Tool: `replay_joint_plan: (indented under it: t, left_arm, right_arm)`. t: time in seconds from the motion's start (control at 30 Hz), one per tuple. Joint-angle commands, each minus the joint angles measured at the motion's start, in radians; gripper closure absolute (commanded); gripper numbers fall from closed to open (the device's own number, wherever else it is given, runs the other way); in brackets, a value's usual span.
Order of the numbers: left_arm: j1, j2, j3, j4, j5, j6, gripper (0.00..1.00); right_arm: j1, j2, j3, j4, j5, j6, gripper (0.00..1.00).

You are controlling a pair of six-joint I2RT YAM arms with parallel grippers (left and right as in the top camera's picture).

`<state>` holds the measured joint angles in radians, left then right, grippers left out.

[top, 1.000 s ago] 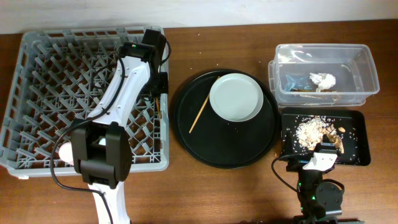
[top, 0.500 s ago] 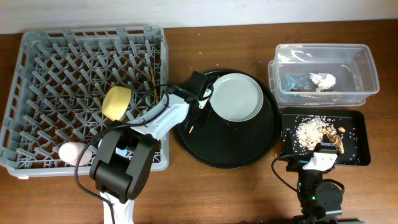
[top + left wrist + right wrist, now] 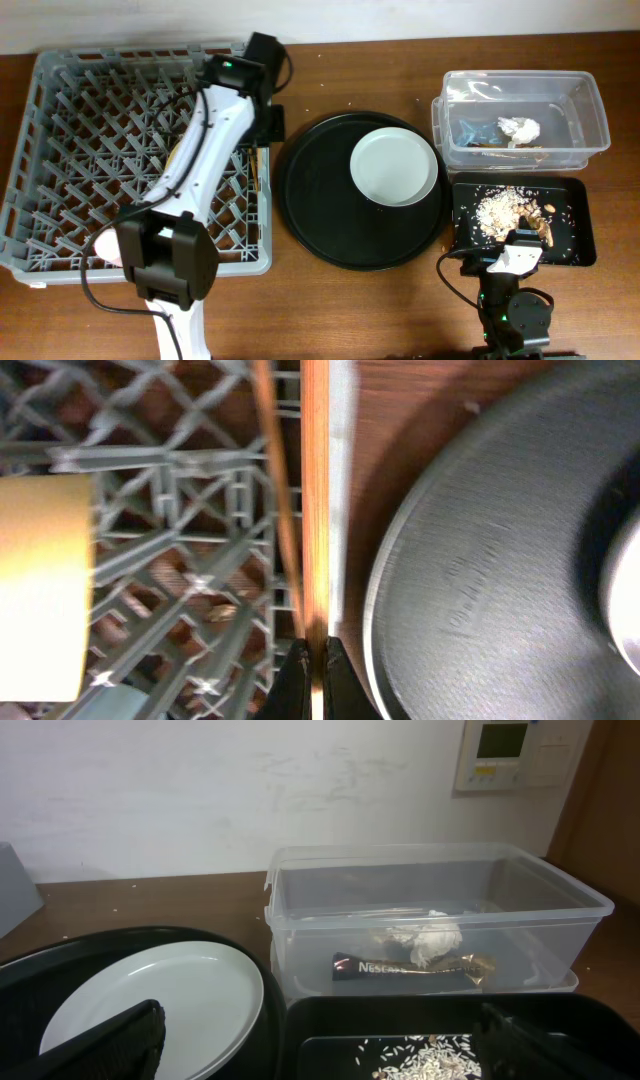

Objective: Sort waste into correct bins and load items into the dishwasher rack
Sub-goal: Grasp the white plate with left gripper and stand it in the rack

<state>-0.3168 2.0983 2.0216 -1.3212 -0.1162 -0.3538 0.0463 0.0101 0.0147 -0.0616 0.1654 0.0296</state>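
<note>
My left gripper (image 3: 264,132) (image 3: 315,660) is shut on a wooden chopstick (image 3: 316,510) at the right edge of the grey dishwasher rack (image 3: 60,120). A second chopstick (image 3: 278,510) lies in the rack beside it. The yellow bowl (image 3: 40,590) sits in the rack; a pink cup (image 3: 101,245) shows at its front left. The pale plate (image 3: 393,165) (image 3: 150,1000) lies on the round black tray (image 3: 330,220). The clear tub (image 3: 520,110) holds the white napkin (image 3: 425,935) and the gold-brown scrap (image 3: 410,965). The shallow black tray (image 3: 570,230) holds beige crumbs (image 3: 500,208). My right gripper (image 3: 520,248) (image 3: 320,1050) is open and empty. The blue cup is partly in view.
The round black tray lies between the rack and the two bins. The clear tub stands behind the shallow black tray at the right. My left arm lies across the rack's right half and hides part of it. A white wall stands behind the table.
My left gripper went to the round tray, took hold of the chopstick there and carried it back to the rack's right edge. The plate has shifted slightly right.
</note>
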Motion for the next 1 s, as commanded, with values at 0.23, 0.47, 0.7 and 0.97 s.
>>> replay_joint_plan:
  t: [0.23,0.47,0.7,0.97]
  left_arm:
    - [0.034,0.046,-0.126,0.082,-0.034,0.010,0.84]
    - [-0.164,0.016,0.021,0.137,0.127,0.090,0.64]
    - [-0.254,0.325,0.020,0.319,0.412,0.040,0.50]
    - [-0.128,0.230,0.257,0.013,0.237,0.041,1.00]
  right_arm:
    - [-0.008,-0.006,-0.009,-0.002,-0.001,0.004,0.02]
    - [-0.008,-0.006,-0.009,-0.002,-0.001,0.004,0.01]
    - [-0.008,-0.006,-0.009,-0.002,-0.001,0.004,0.02]
    - [-0.008,-0.006,-0.009,-0.002,-0.001,0.004,0.02]
